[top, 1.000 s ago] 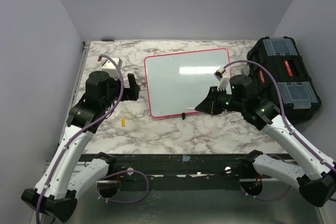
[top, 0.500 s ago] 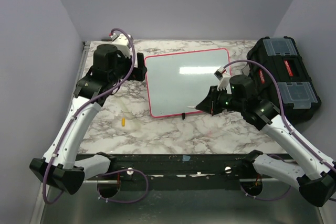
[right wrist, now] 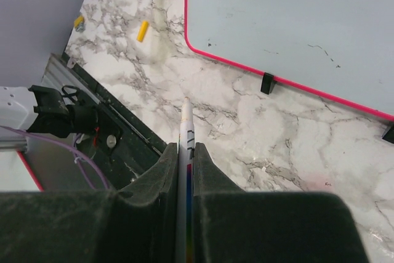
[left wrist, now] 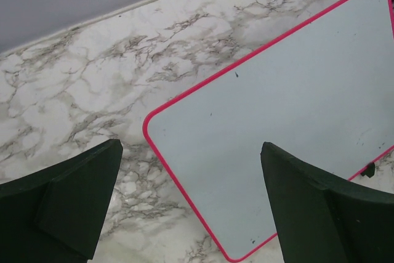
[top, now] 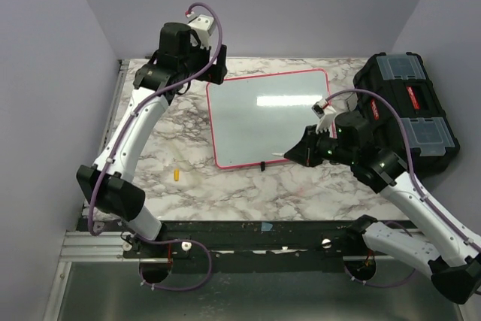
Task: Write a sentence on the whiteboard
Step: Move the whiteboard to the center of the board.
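Note:
The whiteboard (top: 270, 114) lies flat on the marble table, pink-red rim, glossy white face. It also shows in the left wrist view (left wrist: 295, 103) and the right wrist view (right wrist: 295, 16). No yellow-orange sentence shows on it, only a few tiny dark specks. My left gripper (top: 216, 73) is open and empty, raised above the board's far left corner (left wrist: 191, 152). My right gripper (top: 298, 154) is shut on a white marker (right wrist: 186, 124), held above the table just off the board's near edge, tip pointing left.
A black toolbox (top: 409, 110) stands at the right of the table. A small yellow cap (top: 176, 174) lies on the table left of the board's near corner; it also shows in the right wrist view (right wrist: 142, 31). Two black clips (right wrist: 266, 82) sit on the board's near edge.
My left arm has risen and swung from the table left of the board to above the board's far left corner. My right gripper, still holding the marker, has shifted slightly to the right.

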Motion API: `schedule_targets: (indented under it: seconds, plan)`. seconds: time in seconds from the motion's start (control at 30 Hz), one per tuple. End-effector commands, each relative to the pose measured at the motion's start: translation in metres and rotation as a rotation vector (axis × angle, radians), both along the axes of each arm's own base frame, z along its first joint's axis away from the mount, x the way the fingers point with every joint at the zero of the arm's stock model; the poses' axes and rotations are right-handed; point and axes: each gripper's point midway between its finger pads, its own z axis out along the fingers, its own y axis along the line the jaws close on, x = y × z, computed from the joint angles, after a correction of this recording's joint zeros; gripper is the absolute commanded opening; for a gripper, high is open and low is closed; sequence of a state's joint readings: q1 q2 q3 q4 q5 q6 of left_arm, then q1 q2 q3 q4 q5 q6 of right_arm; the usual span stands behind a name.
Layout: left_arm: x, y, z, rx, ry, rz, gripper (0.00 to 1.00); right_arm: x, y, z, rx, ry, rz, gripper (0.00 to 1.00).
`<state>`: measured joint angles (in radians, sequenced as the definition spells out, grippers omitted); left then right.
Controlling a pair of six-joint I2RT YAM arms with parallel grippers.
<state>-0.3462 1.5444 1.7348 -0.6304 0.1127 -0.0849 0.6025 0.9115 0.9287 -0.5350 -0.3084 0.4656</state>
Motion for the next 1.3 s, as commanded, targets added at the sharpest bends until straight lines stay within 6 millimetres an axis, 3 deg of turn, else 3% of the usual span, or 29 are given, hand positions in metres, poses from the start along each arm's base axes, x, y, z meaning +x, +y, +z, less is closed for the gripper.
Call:
schedule_targets:
  seconds: [0.0, 0.33, 0.5, 0.7, 0.97, 1.27]
  plan:
    - [0.021, -0.021, 0.001, 0.021, -0.008, -0.123, 0.98, -0.003, -0.015, -0.009, -0.06, -0.015, -0.032, 0.01]
    - [0.061, -0.064, 0.002, -0.004, -0.016, -0.308, 0.97, -0.022, -0.022, -0.013, -0.021, 0.014, -0.035, 0.01]
    - [0.077, -0.082, -0.011, -0.053, 0.0, -0.358, 0.97, -0.021, -0.028, -0.017, -0.047, 0.017, -0.064, 0.01]
    - [0.093, -0.099, -0.027, -0.1, 0.015, -0.402, 0.97, -0.022, -0.031, -0.008, -0.043, 0.006, -0.073, 0.01]
    - [0.105, -0.124, -0.057, -0.213, 0.092, -0.459, 0.96, -0.025, -0.032, -0.007, -0.037, 0.02, -0.078, 0.01]
    - [0.1, -0.144, -0.082, -0.292, 0.163, -0.568, 0.88, -0.027, -0.032, -0.008, -0.032, 0.028, -0.077, 0.01]
